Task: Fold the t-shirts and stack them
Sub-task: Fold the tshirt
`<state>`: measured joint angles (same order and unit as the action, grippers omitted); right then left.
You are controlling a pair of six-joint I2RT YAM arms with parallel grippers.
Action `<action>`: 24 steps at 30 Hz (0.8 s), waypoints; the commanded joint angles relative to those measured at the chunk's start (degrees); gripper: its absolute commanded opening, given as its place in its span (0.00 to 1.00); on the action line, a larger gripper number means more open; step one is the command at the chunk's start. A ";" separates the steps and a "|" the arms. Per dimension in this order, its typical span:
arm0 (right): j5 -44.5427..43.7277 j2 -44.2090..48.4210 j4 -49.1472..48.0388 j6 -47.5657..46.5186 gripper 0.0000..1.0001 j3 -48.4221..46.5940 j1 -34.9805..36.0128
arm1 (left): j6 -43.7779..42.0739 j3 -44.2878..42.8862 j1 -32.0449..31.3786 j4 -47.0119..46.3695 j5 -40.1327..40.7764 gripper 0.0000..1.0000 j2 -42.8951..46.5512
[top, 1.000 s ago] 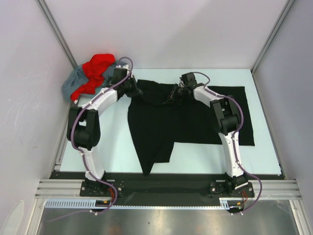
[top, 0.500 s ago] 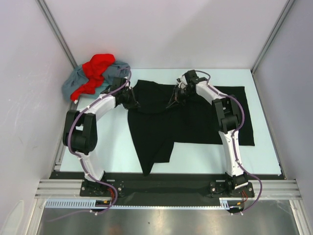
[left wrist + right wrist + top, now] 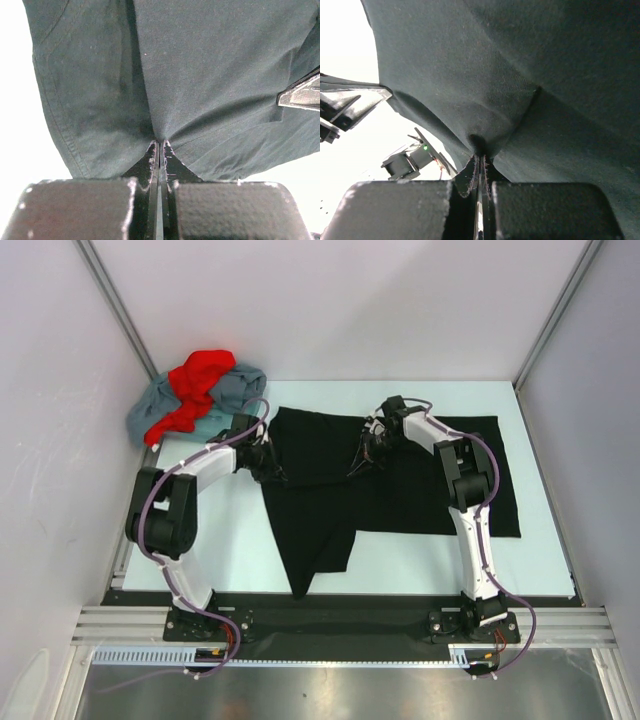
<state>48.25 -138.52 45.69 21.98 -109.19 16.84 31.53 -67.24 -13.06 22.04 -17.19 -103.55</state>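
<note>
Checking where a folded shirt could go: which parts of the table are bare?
Bare table lies near-left, between the left arm and the black t-shirt, and a strip along the near-right edge. Crowded: the far-left corner, heaped with the red shirt and grey-blue shirt, and the centre, where left hand and right hand pinch it.

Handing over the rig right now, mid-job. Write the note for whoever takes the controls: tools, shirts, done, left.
Left tool: shut on the black shirt, at its left side.
Right tool: shut on the same shirt, nearer its middle.
Red shirt lies crumpled on the grey-blue shirt at the table's far left corner.
Done: nothing folded or stacked yet.
Left: fold the black shirt, then the other two, and stack all three.
</note>
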 commanded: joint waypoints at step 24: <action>-35.42 9.68 -28.82 6.07 0.72 -4.53 -18.40 | -13.60 -32.67 -0.30 3.01 16.48 0.61 -15.00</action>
<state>17.34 -124.38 21.32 28.53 -109.25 0.95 20.45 -94.26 -13.10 25.69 -4.14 -111.63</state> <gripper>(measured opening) 0.720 0.614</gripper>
